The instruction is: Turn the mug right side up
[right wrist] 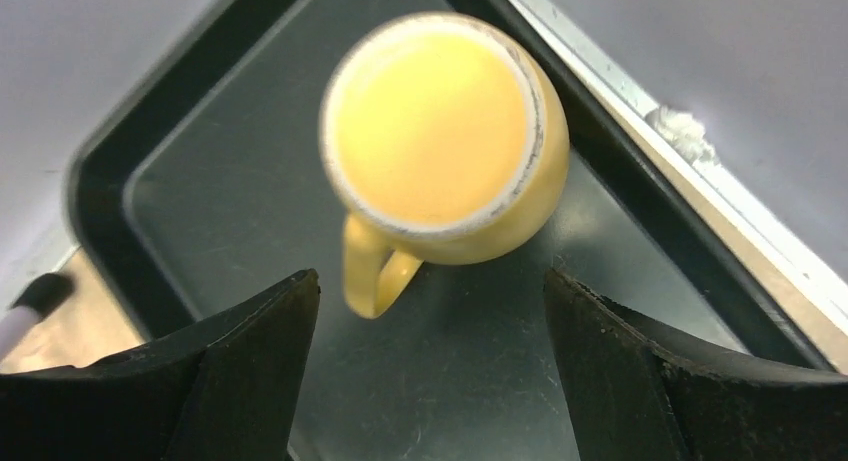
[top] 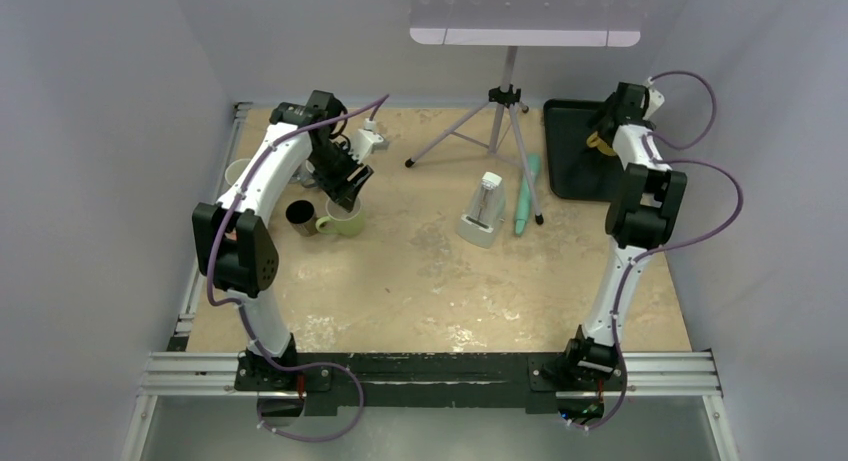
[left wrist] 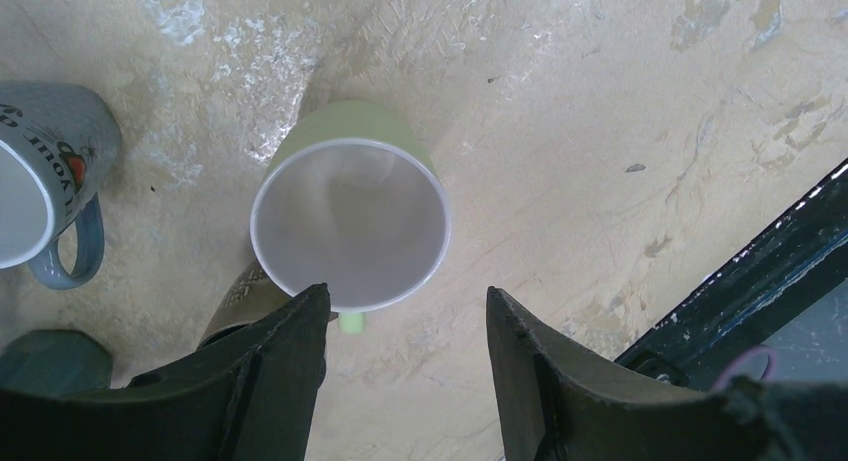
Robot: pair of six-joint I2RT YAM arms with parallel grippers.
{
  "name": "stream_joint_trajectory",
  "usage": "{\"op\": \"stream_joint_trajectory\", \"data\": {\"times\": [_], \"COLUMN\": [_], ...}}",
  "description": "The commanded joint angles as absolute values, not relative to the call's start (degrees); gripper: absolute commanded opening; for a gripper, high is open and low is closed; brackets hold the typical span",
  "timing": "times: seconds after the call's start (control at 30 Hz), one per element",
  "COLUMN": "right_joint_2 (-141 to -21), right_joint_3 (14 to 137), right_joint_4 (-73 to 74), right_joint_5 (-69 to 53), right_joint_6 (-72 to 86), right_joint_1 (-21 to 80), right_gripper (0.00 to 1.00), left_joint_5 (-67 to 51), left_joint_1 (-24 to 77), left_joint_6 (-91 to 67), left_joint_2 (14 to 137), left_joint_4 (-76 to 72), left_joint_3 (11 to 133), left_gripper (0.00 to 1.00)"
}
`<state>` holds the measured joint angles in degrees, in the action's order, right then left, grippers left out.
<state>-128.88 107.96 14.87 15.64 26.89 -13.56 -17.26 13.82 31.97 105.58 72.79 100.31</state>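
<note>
Closest in, black fingers of the left gripper (left wrist: 405,296), spread wide, holding nothing, just above a green mug (left wrist: 350,221) standing mouth-up. Beneath, scuffed tan table (top: 420,281), open through the middle, shut in by pale walls (top: 100,131) on three sides. Far right, black tray (right wrist: 200,211) at the table's edge. On it, yellow mug (right wrist: 435,121), seemingly mouth-up, handle toward the right gripper (right wrist: 430,276), likewise wide open and empty above it. Near the green mug, grey mug (left wrist: 40,181).

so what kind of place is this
Probably a robotics lab test cell: a left arm and right arm bolted to a rail at a worn table, plain walls boxing it in, and a tripod standing at the back.
</note>
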Motion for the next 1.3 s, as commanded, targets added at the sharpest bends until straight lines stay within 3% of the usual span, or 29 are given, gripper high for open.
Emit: {"op": "stream_joint_trajectory", "data": {"times": [0.0,0.23,0.5,0.73,0.8,0.87,0.97,1.0,1.27], "right_joint_2": [-132.2,-134.7,-127.1,-134.1,-134.5,-133.6,-130.8,-129.7,-114.9], "right_joint_3": [114.1,116.0,102.4,113.3,113.8,112.4,108.9,107.6,95.6], "right_joint_4": [19.0,22.2,11.7,17.2,17.3,16.3,13.8,13.1,9.1], "right_joint_5": [17.5,21.1,19.5,14.5,14.6,14.7,14.7,14.8,13.1], "right_joint_6": [33.4,33.2,24.5,22.5,22.7,22.9,22.0,21.6,16.8], "right_joint_1": [-13.9,-14.7,-16.0,-16.2,-16.1,-16.1,-16.2,-16.1,-16.1], "right_gripper": [0.85,0.82,0.72,0.61,0.54,0.4,0.06,0.0,0.0], "left_joint_5": [-19.4,-20.0,-20.1,-19.6,-19.5,-19.6,-19.9,-20.1,-24.8], "left_joint_1": [13.4,13.2,12.9,12.8,12.8,12.8,12.8,12.7,12.8], "left_joint_6": [31.8,31.9,32.2,33.2,33.1,33.1,33.0,33.0,31.1], "left_joint_2": [102.7,102.6,102.6,102.4,101.9,101.5,100.9,100.6,97.9], "left_joint_4": [72.9,72.9,72.9,73.8,73.8,73.8,74.4,74.7,77.5], "left_joint_3": [101.4,102.0,101.8,101.5,101.1,100.6,100.6,100.6,104.4], "left_gripper": [0.63,0.63,0.63,0.63,0.63,0.63,0.63,0.63,0.68]}}
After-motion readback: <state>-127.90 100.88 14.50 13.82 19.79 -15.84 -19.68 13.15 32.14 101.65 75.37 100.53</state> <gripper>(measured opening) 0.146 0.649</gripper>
